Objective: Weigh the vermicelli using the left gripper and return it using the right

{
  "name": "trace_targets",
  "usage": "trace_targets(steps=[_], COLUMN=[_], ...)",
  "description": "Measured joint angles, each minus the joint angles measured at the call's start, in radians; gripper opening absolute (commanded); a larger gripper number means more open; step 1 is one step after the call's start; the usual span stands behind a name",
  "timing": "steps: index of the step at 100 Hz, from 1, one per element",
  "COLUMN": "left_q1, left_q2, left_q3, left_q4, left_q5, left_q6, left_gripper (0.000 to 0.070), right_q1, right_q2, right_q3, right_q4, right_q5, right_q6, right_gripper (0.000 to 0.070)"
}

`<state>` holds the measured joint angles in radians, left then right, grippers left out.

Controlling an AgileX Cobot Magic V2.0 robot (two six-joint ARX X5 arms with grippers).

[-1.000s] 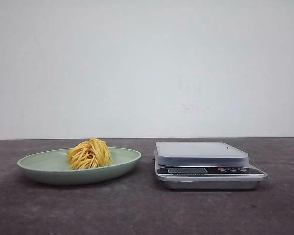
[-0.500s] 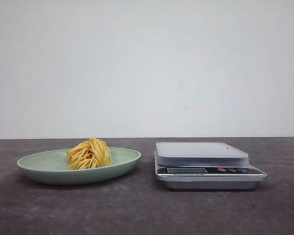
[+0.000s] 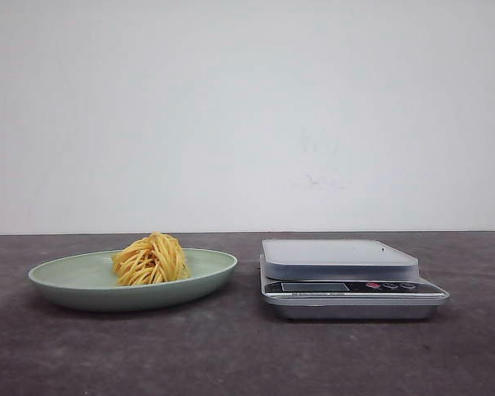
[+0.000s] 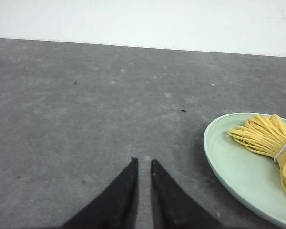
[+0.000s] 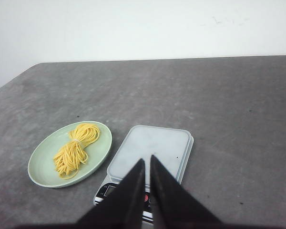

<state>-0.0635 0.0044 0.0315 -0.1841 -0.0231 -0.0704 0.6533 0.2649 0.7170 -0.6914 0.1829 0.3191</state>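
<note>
A bundle of yellow vermicelli point(image 3: 151, 260), tied with a white band, lies on a pale green plate point(image 3: 74, 285) at the left of the table. A silver kitchen scale point(image 3: 338, 257) with nothing on its platform stands to the right of the plate. Neither gripper shows in the front view. In the left wrist view my left gripper point(image 4: 144, 161) is shut and empty over bare table, with the plate point(image 4: 229, 162) and vermicelli point(image 4: 267, 138) off to one side. In the right wrist view my right gripper point(image 5: 147, 158) is shut and empty, high above the scale point(image 5: 152, 143), the vermicelli point(image 5: 75, 149) beside it.
The table is a dark grey surface point(image 3: 231, 355) with a white wall behind it. The scale's display and buttons point(image 3: 346, 287) face the robot. The table's far left corner shows in the right wrist view point(image 5: 35, 67).
</note>
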Motion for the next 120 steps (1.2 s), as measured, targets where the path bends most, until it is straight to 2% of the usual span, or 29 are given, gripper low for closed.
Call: trace_targets(steps=[31,46,65,80,95,106,120], left_q1=[0.0,0.0,0.0,0.0,0.0,0.0,0.0], left_q2=[0.0,0.0,0.0,0.0,0.0,0.0,0.0], left_q3=[0.0,0.0,0.0,0.0,0.0,0.0,0.0], left_q4=[0.0,0.0,0.0,0.0,0.0,0.0,0.0], left_q5=[0.0,0.0,0.0,0.0,0.0,0.0,0.0], left_q6=[0.0,0.0,0.0,0.0,0.0,0.0,0.0], left_gripper=[0.0012,0.0012,0.0012,0.0012,0.0012,0.0012,0.0012], right_q1=[0.0,-0.018,-0.215,-0.404,-0.568,-0.647,-0.656], right_q2=[0.0,0.0,-0.039,-0.074,-0.129,-0.195,-0.265], right_q3=[0.0,0.0,0.0,-0.018,-0.137,-0.264,-0.443], right_q4=[0.0,0.006,0.134,0.146,0.19,0.275,0.42], right_q5=[0.0,0.023,0.026,0.026,0.021,-0.032,-0.114], right_q6=[-0.001,-0.06,-0.113,-0.204,-0.259,-0.271,-0.271], right_gripper=[0.0009,0.0009,0.0009,0.0009,0.0009,0.0009,0.0009])
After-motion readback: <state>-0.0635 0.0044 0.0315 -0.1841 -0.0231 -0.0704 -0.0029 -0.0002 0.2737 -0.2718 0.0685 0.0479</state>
